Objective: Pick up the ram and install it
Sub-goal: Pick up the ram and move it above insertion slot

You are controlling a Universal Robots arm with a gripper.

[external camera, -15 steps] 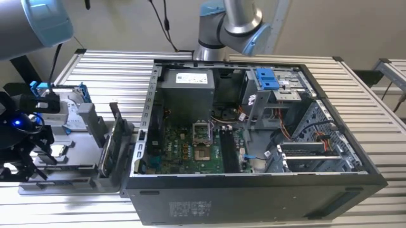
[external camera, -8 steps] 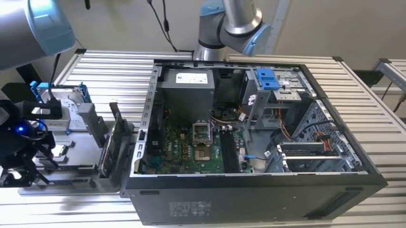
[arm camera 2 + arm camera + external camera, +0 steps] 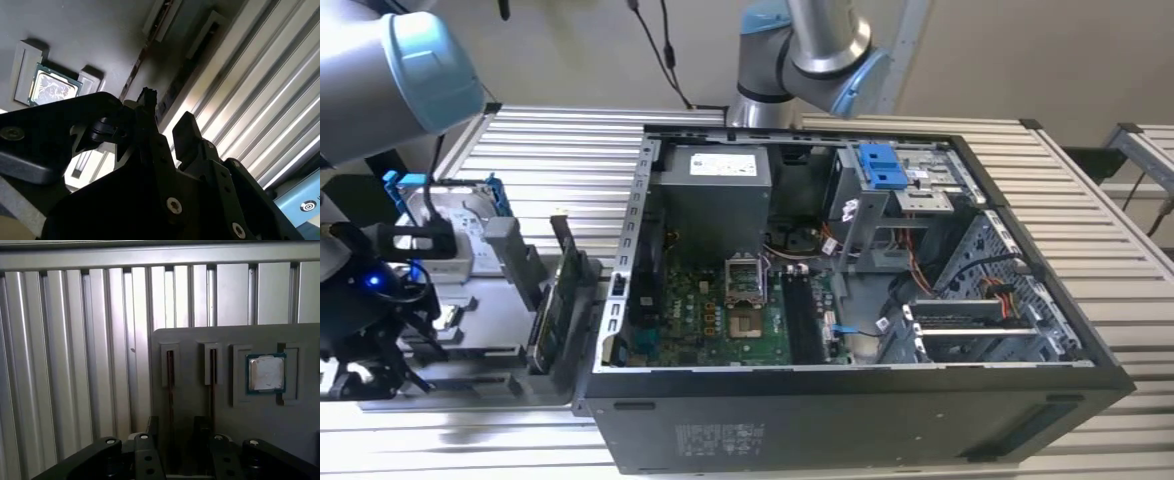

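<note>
A ribbed aluminium table (image 3: 75, 365) carries everything here. Nearest the first wrist view's camera, the gripper (image 3: 176, 432) hangs over a grey parts tray (image 3: 195, 340) with its dark fingers (image 3: 151, 427) spread apart and nothing pinched between them. The ram (image 3: 170, 377), a thin dark stick, stands on edge in a narrow slot of that tray, and its line runs into the gap between the two fingers; whether either finger touches it cannot be told. A second stick (image 3: 212, 372) sits in the neighbouring slot, just beside the other finger. Beyond the two slots a square processor chip (image 3: 266, 372) lies flat in its own recess. The second wrist view shows the ram (image 3: 141, 57) running away from the fingertips. In the exterior view the arm (image 3: 374, 60) reaches down over the tray (image 3: 480, 330) at the exterior view's left, where a silver hard drive (image 3: 454, 225) in a blue frame also stands. Farther towards the exterior view's right the open computer case (image 3: 854, 420) lies on its side, its green motherboard (image 3: 707, 320) exposed.
</note>
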